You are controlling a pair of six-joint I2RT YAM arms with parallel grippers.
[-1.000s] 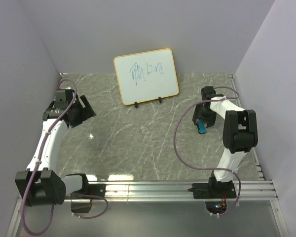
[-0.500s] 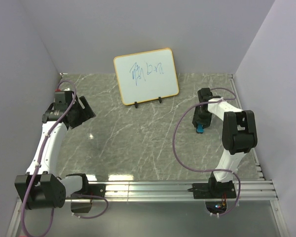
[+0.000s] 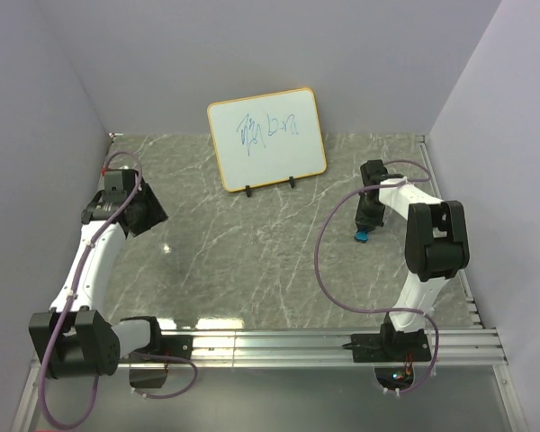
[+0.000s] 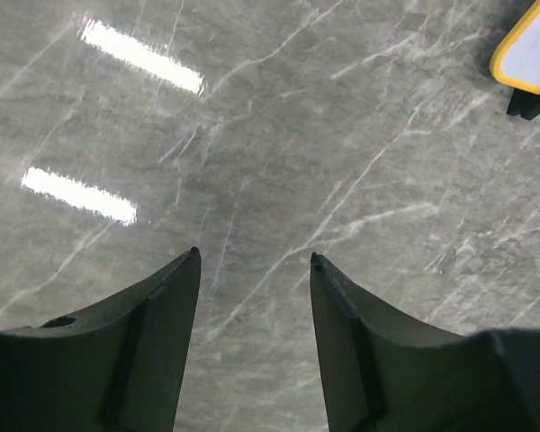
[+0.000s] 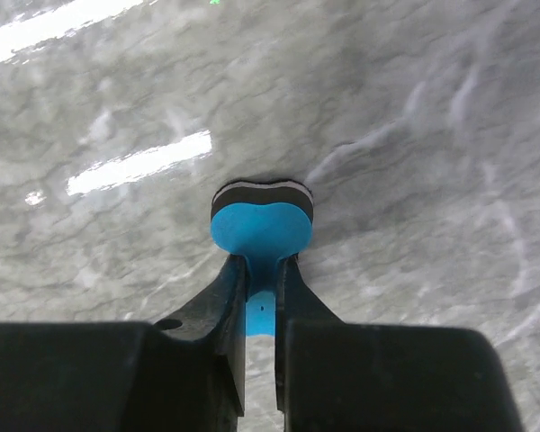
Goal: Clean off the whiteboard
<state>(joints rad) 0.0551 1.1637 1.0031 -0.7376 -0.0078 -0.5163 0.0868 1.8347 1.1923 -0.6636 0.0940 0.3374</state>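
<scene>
The whiteboard [image 3: 266,138] stands tilted at the back of the marble table on two black feet, with blue scribbles on its face; its yellow corner [image 4: 528,47] shows at the left wrist view's top right. My right gripper [image 3: 366,227] at the right is shut on a small blue eraser [image 5: 262,230], squeezing its narrow waist between the fingers, its dark felt layer at the far end. The eraser [image 3: 364,236] sits low over the table. My left gripper [image 4: 254,261] hovers at the far left with its jaws apart and only bare marble between them.
Grey walls close in on the left, back and right of the marble table [image 3: 252,261]. A metal rail [image 3: 324,342] runs along the near edge by the arm bases. Purple cables loop off both arms.
The right gripper has closed on the blue eraser and moved slightly left. The left gripper has narrowed its jaws and shifted a little toward the near side.
</scene>
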